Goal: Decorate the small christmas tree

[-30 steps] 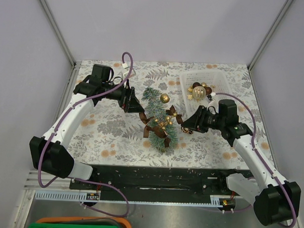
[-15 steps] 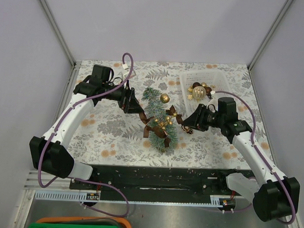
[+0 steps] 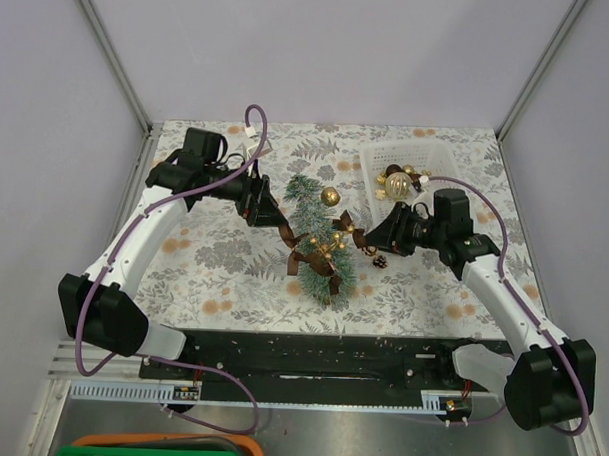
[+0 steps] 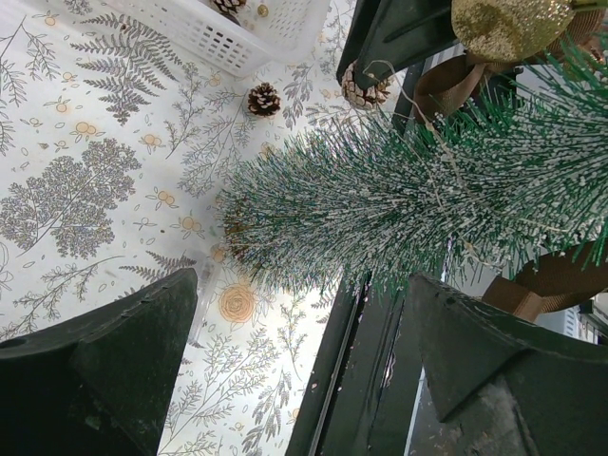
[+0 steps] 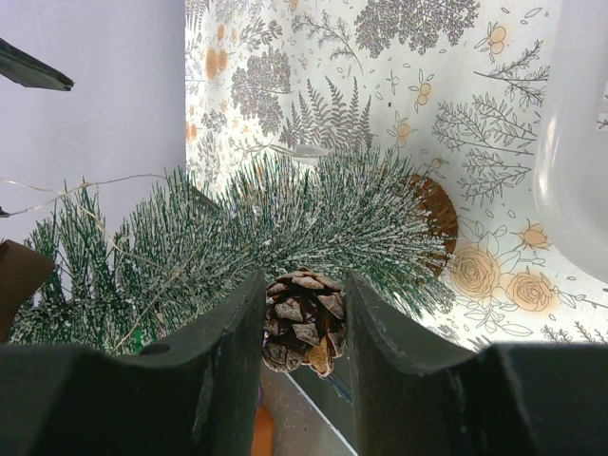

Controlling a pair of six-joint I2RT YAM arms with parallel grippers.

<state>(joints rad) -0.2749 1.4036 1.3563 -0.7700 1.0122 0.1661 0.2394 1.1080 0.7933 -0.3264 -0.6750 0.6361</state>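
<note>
While the small christmas tree [image 3: 319,239] sits near the table's [image 3: 213,275] middle, our right gripper [image 5: 304,285] pinches a pine cone [image 5: 302,328] beside it; our left gripper [image 4: 299,332] gapes wide.

Your small christmas tree [image 3: 319,239] stands upright on its round wooden base near the middle of the leaf-print table [image 3: 213,255]. It is a slim cone of frosted green bristles. A gold ball [image 3: 329,196] hangs near its tip, brown ribbon bows [image 3: 317,254] sit lower down, and thin wire trails through the branches.
</note>
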